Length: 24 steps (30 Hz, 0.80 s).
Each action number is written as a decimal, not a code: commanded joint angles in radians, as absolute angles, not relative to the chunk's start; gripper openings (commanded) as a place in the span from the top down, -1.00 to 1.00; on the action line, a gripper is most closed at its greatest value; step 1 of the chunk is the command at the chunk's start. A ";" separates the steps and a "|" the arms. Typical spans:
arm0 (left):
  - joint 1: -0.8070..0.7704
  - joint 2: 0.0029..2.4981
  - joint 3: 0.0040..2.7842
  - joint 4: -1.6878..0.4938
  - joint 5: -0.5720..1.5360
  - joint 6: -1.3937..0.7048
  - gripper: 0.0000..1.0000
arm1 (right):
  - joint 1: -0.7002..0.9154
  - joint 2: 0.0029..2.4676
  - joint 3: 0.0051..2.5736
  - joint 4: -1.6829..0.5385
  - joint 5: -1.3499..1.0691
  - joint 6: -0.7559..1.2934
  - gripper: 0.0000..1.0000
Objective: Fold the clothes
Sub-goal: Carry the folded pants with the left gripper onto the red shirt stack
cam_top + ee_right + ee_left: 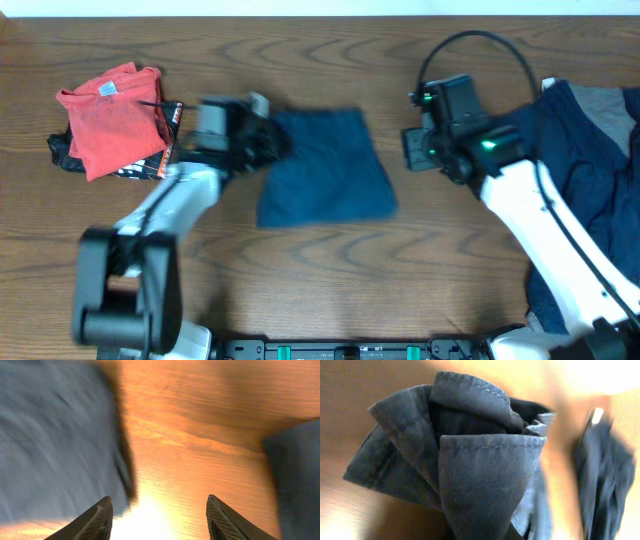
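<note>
Overhead and wrist views of two arms at a wooden counter (330,290). The left fingers (262,138) sit at the near upper corner of a folded navy garment (325,170), which hangs from them above the counter and extends toward the right arm. In the left wrist view the same garment (485,470) fills the picture as bunched layers with stitched hems, rising close to the lens and hiding the fingers, which are closed on the fabric. The right fingers (412,148) stand just beside the garment's far edge, apart from it. In the right wrist view they (159,500) are spread wide with only bare counter (200,435) between them, blurred blue fabric (55,435) to one side and a dark cloth edge (295,470) to the other. Behind the right fingers, along that arm, lies a heap of navy clothes (590,160) with a grey piece (612,102) showing at its top. Well behind the left fingers, a crumpled red tee (110,125) rests on a black printed piece (62,150).
</note>
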State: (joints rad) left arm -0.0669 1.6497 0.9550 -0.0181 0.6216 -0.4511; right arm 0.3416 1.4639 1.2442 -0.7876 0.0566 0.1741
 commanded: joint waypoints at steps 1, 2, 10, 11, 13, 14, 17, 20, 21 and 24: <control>0.065 1.542 1.026 -0.006 0.548 -0.437 0.88 | 0.305 1.416 1.257 -0.813 0.064 0.162 -0.16; 0.110 1.524 1.036 -0.006 0.530 -0.437 0.88 | 0.295 1.406 1.257 -0.823 0.064 0.159 -0.16; 0.434 1.513 1.100 0.013 0.457 -0.385 0.88 | 0.269 1.391 1.256 -0.876 0.064 0.159 -0.15; 0.462 1.516 1.100 0.012 0.434 -0.385 0.87 | 0.269 1.391 1.256 -0.876 0.063 0.159 -0.16; 0.520 1.526 1.100 0.012 0.398 -0.385 0.36 | 0.269 1.391 1.256 -0.878 0.063 0.159 -0.15; 0.550 1.531 1.100 0.009 0.399 -0.385 -0.23 | 0.269 1.391 1.256 -0.880 0.063 0.160 -0.15; 0.607 1.538 1.100 -0.031 0.401 -0.394 -0.96 | 0.269 1.391 1.256 -0.890 0.063 0.159 -0.15; 0.620 1.539 1.100 -0.103 0.410 -0.393 -0.96 | 0.268 1.391 1.256 -0.894 0.063 0.159 -0.17; 0.619 1.539 1.100 -0.125 0.411 -0.394 -0.96 | 0.268 1.391 1.256 -0.894 0.064 0.159 -0.20; 0.585 1.539 1.100 -0.187 0.411 -0.394 -0.96 | 0.268 1.391 1.256 -0.886 0.064 0.164 -0.26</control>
